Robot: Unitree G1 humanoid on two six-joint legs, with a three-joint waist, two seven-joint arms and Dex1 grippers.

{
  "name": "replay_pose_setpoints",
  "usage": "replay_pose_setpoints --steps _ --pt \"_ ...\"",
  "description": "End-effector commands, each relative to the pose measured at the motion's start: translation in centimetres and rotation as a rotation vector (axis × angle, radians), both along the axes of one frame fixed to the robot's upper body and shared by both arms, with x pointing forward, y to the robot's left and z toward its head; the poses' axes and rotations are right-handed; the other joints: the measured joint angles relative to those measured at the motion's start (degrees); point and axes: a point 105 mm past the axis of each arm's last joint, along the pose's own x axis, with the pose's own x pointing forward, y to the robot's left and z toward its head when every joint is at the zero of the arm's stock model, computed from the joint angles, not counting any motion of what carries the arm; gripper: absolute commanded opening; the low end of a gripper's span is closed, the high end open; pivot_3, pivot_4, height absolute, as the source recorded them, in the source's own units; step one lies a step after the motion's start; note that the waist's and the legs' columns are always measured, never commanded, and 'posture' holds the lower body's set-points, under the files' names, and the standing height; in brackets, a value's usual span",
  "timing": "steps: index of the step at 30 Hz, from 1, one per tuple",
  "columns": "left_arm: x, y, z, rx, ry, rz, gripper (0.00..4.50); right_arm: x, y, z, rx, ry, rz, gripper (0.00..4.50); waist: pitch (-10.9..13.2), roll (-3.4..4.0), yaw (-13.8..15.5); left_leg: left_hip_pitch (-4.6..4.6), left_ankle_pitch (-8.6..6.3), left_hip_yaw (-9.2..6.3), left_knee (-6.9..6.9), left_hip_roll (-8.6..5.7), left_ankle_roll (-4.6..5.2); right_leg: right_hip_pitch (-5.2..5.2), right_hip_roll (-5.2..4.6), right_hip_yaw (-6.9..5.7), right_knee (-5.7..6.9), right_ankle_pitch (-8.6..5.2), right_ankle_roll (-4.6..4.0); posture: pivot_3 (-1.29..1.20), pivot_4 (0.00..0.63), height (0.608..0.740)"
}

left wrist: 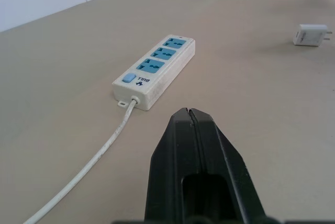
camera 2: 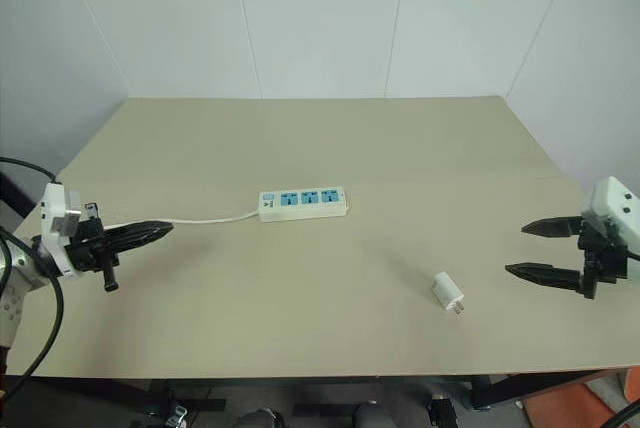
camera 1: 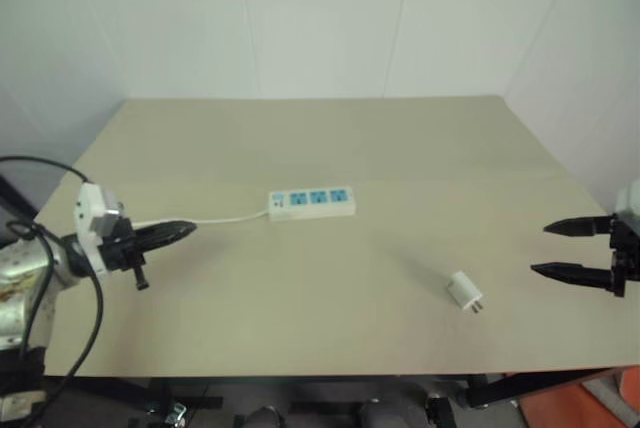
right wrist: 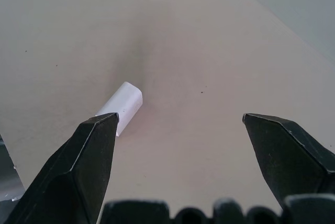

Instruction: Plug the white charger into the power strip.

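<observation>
Two tools over the beige worktop, and they could hardly differ more; the left tool hovers by the left edge with its black fingers pressed together, pointing along the thin white cord toward the power strip; the strip lies flat mid-worktop, blue sockets up, switch end facing left; the white charger rests on its side nearer the front edge, right of centre, well apart from the strip; the right tool hangs by the right edge, fingers spread wide, aimed at the charger, holding nothing.
</observation>
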Motion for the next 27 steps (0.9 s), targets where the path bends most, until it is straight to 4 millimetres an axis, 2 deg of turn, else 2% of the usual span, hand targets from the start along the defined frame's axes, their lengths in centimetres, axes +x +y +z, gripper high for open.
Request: replay_pose_setpoints --steps 1,11,14,27 --pt "-0.03 -0.03 1.19 0.01 -0.055 0.005 0.02 0.28 0.34 0.81 -0.009 -0.033 0.011 4.5 0.0 0.0 -0.02 0.0 0.0 0.0 0.0 0.0 0.0 0.0 0.0 0.01 0.01 0.0 0.0 0.0 0.15 0.74" --pt "-0.47 0.24 1.23 0.008 -0.032 0.007 0.02 0.58 0.61 0.52 -0.003 -0.031 0.023 4.5 0.0 0.0 0.02 0.0 0.0 0.0 0.0 -0.01 0.0 0.0 0.0 0.01 0.03 0.1 -0.17 0.0 0.15 0.74" --pt "-0.36 0.35 1.37 -0.015 -0.014 0.01 0.57 0.75 0.61 0.65 -0.01 -0.051 0.021 4.5 0.0 0.0 0.0 0.02 0.0 0.0 0.01 -0.01 0.0 0.01 0.0 0.01 0.05 0.11 -0.19 0.0 0.15 0.74" --pt "-0.55 0.66 1.15 0.005 -0.016 -0.007 4.45 0.44 0.55 0.54 -0.009 -0.059 0.033 4.5 0.0 0.0 0.0 0.03 0.0 0.01 0.01 -0.01 0.0 0.0 0.0 0.01 0.06 0.19 -0.31 0.0 0.15 0.74"
